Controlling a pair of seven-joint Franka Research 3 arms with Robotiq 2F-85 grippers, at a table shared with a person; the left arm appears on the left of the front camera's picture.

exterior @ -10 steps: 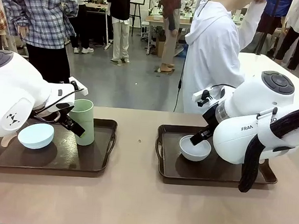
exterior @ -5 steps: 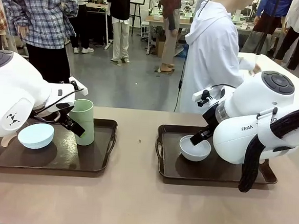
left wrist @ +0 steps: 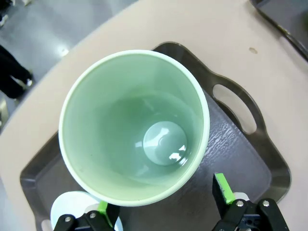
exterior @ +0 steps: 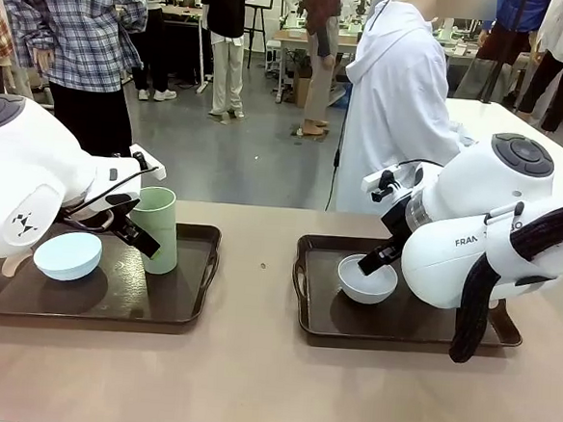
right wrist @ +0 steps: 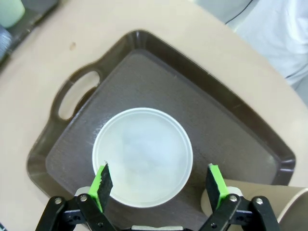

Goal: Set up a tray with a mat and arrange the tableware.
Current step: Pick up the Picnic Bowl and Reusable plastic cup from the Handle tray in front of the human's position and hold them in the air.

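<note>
Unchanged: left pincer (left wrist: 163, 197) apart over pale green cup (left wrist: 134, 125), right pincer (right wrist: 159, 185) apart over white-grey bowl (right wrist: 142, 156); arrangement seemingly paused.

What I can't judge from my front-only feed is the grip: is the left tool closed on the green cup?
Observer: No. The left wrist view shows the left tool open, with a pad on each side of the green cup.
Operator: And the right tool?
Observer: The right tool is open as well, with a pad on each side of the white bowl.
Operator: Is anything hidden behind the right arm?
Observer: Yes. A tan cup sits beside that bowl, by a corner of the brown tray.
</note>
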